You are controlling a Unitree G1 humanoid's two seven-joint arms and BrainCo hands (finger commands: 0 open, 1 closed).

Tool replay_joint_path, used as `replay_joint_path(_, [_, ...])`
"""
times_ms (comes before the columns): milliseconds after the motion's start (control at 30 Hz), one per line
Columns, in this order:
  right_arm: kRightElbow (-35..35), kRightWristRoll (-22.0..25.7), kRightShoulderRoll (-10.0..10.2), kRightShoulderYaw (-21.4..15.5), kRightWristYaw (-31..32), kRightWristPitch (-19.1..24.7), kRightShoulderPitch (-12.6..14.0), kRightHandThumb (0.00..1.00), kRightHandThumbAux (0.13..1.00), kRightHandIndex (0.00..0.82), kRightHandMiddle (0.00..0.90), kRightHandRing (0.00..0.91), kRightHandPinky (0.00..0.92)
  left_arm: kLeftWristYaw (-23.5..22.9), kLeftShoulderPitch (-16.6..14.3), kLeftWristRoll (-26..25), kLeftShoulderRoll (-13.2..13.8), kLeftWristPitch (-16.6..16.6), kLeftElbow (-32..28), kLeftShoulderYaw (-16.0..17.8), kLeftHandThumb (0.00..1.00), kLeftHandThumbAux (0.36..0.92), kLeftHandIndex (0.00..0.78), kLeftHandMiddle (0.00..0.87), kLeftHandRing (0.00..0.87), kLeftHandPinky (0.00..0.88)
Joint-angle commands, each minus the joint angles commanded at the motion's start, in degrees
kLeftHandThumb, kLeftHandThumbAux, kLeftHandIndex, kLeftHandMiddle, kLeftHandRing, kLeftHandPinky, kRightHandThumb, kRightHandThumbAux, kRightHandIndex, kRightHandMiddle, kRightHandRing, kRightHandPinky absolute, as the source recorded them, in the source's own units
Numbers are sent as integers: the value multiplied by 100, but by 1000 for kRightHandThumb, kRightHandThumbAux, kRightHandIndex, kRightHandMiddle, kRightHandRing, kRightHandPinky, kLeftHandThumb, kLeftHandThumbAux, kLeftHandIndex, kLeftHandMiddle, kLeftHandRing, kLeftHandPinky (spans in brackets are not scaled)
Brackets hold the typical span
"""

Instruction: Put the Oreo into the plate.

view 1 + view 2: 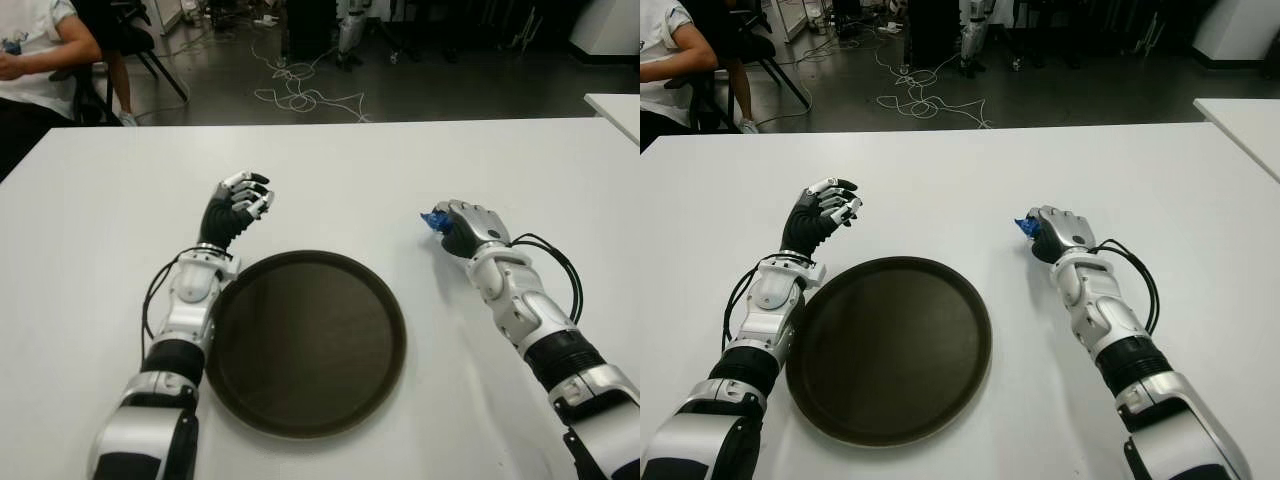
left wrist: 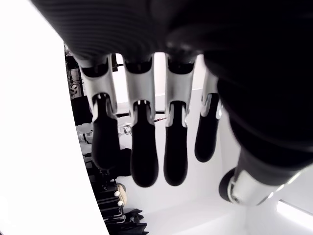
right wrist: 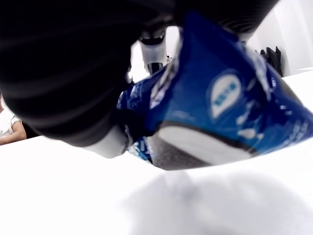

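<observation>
Closest to the head camera lies the round dark plate (image 1: 305,345), the largest thing on the white table (image 1: 330,170); it sits between the two arms, just beside the left forearm, and nothing is in it yet.

On its far left side the left hand (image 1: 238,205) is raised above the table, fingers loosely curled; the left wrist view shows them hanging free with nothing between them. It is idle.

To the right of the plate and well apart from its rim, the right hand (image 1: 468,228) is low at the table surface with its fingers closed around the blue Oreo pack (image 1: 435,219). A corner of the wrapper sticks out on the side towards the plate. In the right wrist view the Oreo pack (image 3: 220,103) fills the space under the palm, with a shadow on the table directly below it, so I cannot tell if it is lifted or touching.

I judge the step in hand to be the grasp, just made or being secured. The next move calls for lifting the pack clear, carrying it leftwards over the rim, then lowering and opening the fingers above the middle of the plate.
</observation>
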Motion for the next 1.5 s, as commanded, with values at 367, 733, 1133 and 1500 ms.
replay_joint_path(367, [-54,-1,9,-65,-143,-36,32,697,737,411,291,296,372,84,-27,93,25,-6,43,-36,825,680,385,499,544,571])
replay_joint_path(733, [-1208,-110,-78,-227,-212,43,465,698,736,414,365,393,479,67,-62,86,18,15,68,-46,826,680,385,502,549,570])
replay_joint_path(1133, [-2928,-344,55,-108,245,202,614,695,737,415,523,555,586,57,-66,82,12,23,83,-56,826,679,385,505,553,587])
replay_joint_path(1500, [-3614,-671,769,622,582,-84,104,692,737,416,603,634,654,111,-71,129,32,-20,108,-77,826,680,383,503,550,565])
